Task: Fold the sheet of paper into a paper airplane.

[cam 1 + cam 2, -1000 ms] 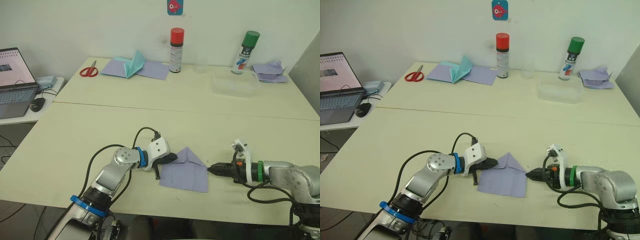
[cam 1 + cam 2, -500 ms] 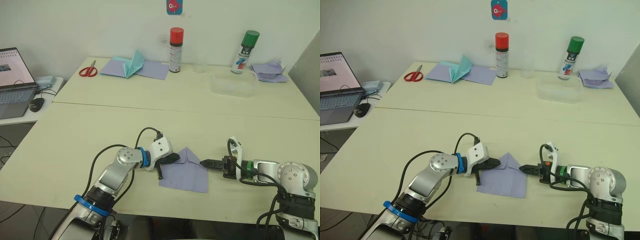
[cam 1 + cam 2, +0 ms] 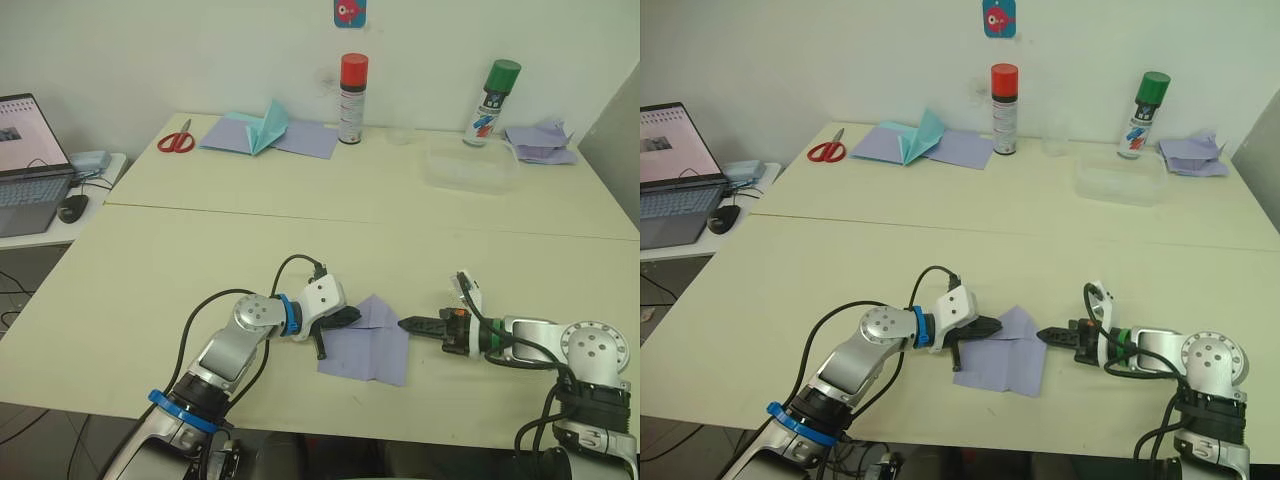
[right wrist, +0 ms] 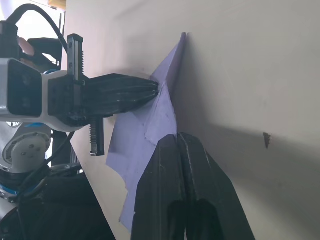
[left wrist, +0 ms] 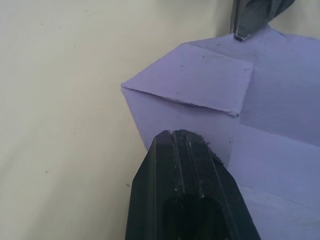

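The sheet of paper [image 3: 365, 345], lavender with crease lines and a folded-over flap, lies flat near the table's front edge. My left gripper [image 3: 352, 315] is shut, and its tip [image 5: 172, 133] rests on the sheet's left side just below the folded flap [image 5: 200, 85]. From the right, my right gripper [image 3: 402, 324] comes in slanting down towards the table. It is shut too, and its tip [image 4: 177, 135] touches the sheet's right edge, which stands slightly raised [image 4: 160, 112]. The two tips face each other across the sheet.
At the back of the table [image 3: 200, 260] a teal paper plane [image 3: 262, 128] lies on lavender sheets beside red scissors [image 3: 177, 142]. A red-capped can [image 3: 352, 100], a green-capped can [image 3: 493, 105], a clear tub [image 3: 468, 170] and crumpled lavender paper [image 3: 540, 143] stand further right. A laptop [image 3: 25, 165] sits far left.
My right gripper has moved left until its tip meets the sheet's right edge. The sheet's pointed right corner now looks pushed in and blunter. The left gripper has stayed in place.
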